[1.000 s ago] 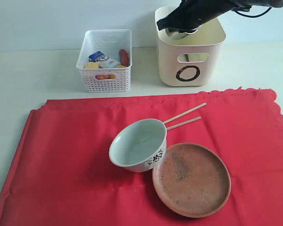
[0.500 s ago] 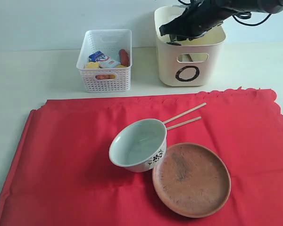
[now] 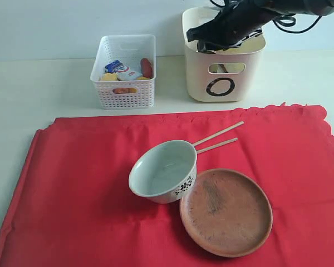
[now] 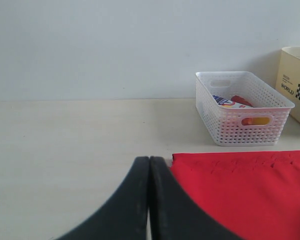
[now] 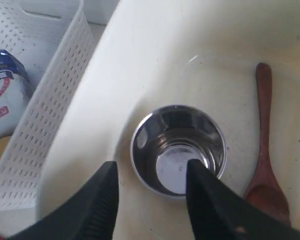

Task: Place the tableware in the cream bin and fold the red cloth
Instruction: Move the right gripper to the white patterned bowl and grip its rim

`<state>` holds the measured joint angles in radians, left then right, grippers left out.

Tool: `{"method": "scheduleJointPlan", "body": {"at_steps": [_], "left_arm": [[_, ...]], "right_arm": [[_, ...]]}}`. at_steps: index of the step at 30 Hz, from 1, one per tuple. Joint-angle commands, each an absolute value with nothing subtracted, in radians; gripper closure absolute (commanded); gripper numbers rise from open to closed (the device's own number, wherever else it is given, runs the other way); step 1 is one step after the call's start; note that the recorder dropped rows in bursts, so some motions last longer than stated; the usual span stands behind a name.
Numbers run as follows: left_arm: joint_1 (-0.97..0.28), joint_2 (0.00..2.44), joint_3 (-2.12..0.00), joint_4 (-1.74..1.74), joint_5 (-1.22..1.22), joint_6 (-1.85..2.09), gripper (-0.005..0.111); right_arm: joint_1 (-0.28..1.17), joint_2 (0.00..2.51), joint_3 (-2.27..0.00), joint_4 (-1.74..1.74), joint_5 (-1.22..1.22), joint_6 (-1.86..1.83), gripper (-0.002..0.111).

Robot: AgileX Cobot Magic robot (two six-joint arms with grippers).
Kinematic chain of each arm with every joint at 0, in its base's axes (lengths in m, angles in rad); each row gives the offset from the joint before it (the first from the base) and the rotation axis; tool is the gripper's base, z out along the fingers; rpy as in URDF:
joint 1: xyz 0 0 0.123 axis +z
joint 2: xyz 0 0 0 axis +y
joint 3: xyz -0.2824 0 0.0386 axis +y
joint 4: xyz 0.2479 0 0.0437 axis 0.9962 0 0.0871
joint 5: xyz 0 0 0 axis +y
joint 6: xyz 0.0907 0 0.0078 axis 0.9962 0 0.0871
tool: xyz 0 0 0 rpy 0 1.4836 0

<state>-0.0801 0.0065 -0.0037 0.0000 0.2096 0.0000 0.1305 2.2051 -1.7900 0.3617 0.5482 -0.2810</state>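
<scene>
Left gripper (image 4: 149, 161): fingers pressed together, empty, well above table by corner of red cloth (image 3: 78, 183). No change there.

Right gripper (image 3: 211, 38) over cream bin (image 3: 225, 83): fingers closed a second ago, now spread apart. Steel cup (image 5: 177, 147) let go, standing upright on bin floor beside wooden spoon (image 5: 264, 135). First tableware piece delivered, by my read.

Count, left to right:
- one white basket (image 3: 124, 92) of food
- one bowl (image 3: 162, 171)
- two chopsticks (image 3: 218, 134)
- one clay plate (image 3: 226, 211)

Last three lie on cloth. Cloth flat, unfolded.
</scene>
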Motion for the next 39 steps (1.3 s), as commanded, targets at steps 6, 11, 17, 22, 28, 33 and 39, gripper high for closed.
{"method": "scheduleJointPlan", "body": {"at_steps": [6, 11, 17, 22, 28, 33, 39], "left_arm": [[-0.080, 0.000, 0.000, 0.000, 0.207, 0.005, 0.107], [-0.080, 0.000, 0.000, 0.000, 0.207, 0.005, 0.107], [-0.080, 0.000, 0.000, 0.000, 0.207, 0.005, 0.107], [-0.080, 0.000, 0.000, 0.000, 0.207, 0.005, 0.107], [-0.080, 0.000, 0.000, 0.000, 0.207, 0.005, 0.107], [-0.080, 0.000, 0.000, 0.000, 0.207, 0.005, 0.107], [-0.080, 0.000, 0.000, 0.000, 0.207, 0.005, 0.107]], "right_arm": [[0.126, 2.046, -1.794, 0.367, 0.733, -0.291, 0.065], [0.128, 2.002, -1.794, 0.367, 0.915, -0.295, 0.065], [0.128, 2.007, -1.792, 0.410, 1.186, -0.378, 0.065], [0.128, 2.015, -1.765, 0.491, 1.221, -0.396, 0.065], [0.140, 2.022, -1.670, 0.491, 1.221, -0.402, 0.065], [0.179, 2.037, -1.609, 0.494, 1.221, -0.455, 0.065], [0.258, 2.083, -1.593, 0.494, 1.221, -0.456, 0.065]]}}
